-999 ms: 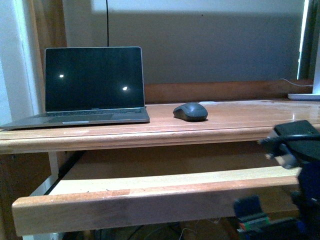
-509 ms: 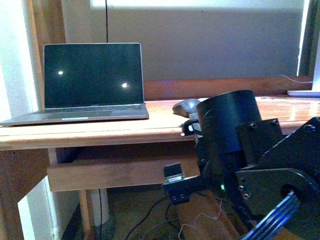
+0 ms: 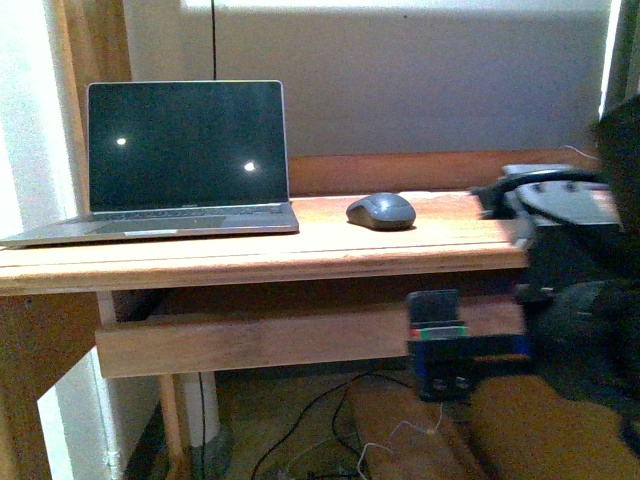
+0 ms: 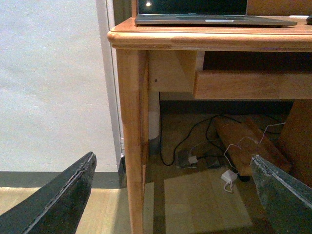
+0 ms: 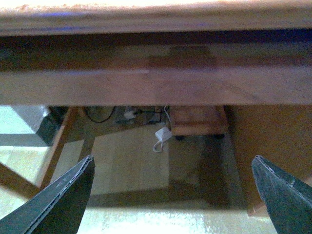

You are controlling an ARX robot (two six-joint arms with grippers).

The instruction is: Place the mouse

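Two things sit on the wooden table (image 3: 300,245) in the front view. At the left end stands an open laptop (image 3: 185,160), its dark screen upright and its base reaching almost to the table's left edge and near the front lip. To its right, apart from the laptop by a strip of bare wood, lies the mouse (image 3: 381,211), near the front edge and away from the raised wooden rail (image 3: 400,172) at the rear. Bare tabletop runs from the mouse rightward until the blurred right arm (image 3: 570,290) covers it; that arm sits in front of and partly above the table's right end. Under the top, a wooden apron (image 3: 260,340) spans the front, with cables (image 3: 320,420) on the floor beneath.

The left hand (image 4: 170,195) is low beside the table's left leg (image 4: 131,141), its fingers (image 4: 58,200) spread wide and holding nothing, with open floor between them. The right hand (image 5: 170,195) is below the table's front edge, looking under it; its fingers (image 5: 63,195) are likewise spread wide and empty, with clear space down to the floor.
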